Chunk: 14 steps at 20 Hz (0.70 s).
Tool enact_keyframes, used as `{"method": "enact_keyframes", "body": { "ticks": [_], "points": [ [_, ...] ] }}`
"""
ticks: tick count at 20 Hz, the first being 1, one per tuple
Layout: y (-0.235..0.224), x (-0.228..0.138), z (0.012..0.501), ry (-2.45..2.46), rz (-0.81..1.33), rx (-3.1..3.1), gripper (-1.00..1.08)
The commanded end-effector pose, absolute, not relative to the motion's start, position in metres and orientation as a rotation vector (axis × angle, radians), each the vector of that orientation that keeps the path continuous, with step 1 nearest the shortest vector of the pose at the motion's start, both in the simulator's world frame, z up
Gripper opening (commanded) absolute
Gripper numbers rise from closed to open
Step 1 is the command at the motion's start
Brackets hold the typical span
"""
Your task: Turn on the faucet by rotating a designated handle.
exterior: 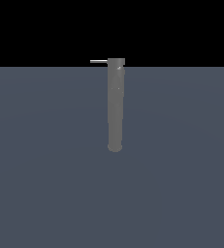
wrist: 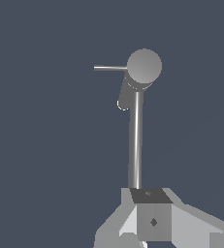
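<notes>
The faucet is a plain matte grey, without any pattern; in the exterior view it carries a few tiny bright specks near its upper end. In the wrist view its round end looks a paler grey, and its side is darker. The handle is light grey, almost white along its edge. The floor is a flat slate blue-grey. Above it, the background is pure black. The gripper shows pale grey and whitish faces, with one dark grey block bearing a small black diamond mark.
</notes>
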<state>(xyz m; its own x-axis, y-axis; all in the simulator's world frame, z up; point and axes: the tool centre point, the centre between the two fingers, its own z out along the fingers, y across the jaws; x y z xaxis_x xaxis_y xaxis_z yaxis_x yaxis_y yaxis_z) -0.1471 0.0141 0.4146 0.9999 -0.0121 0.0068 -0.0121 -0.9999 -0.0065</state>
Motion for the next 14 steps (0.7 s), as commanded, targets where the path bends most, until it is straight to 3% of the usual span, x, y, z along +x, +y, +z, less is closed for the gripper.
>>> {"method": "enact_keyframes", "body": {
  "ticks": [1,14],
  "points": [
    [0.017,-0.128,0.401,0.024,-0.011,-3.135,-1.00],
    [0.029,-0.035,0.335,0.046,-0.004,-3.138,-1.00]
  ]
}}
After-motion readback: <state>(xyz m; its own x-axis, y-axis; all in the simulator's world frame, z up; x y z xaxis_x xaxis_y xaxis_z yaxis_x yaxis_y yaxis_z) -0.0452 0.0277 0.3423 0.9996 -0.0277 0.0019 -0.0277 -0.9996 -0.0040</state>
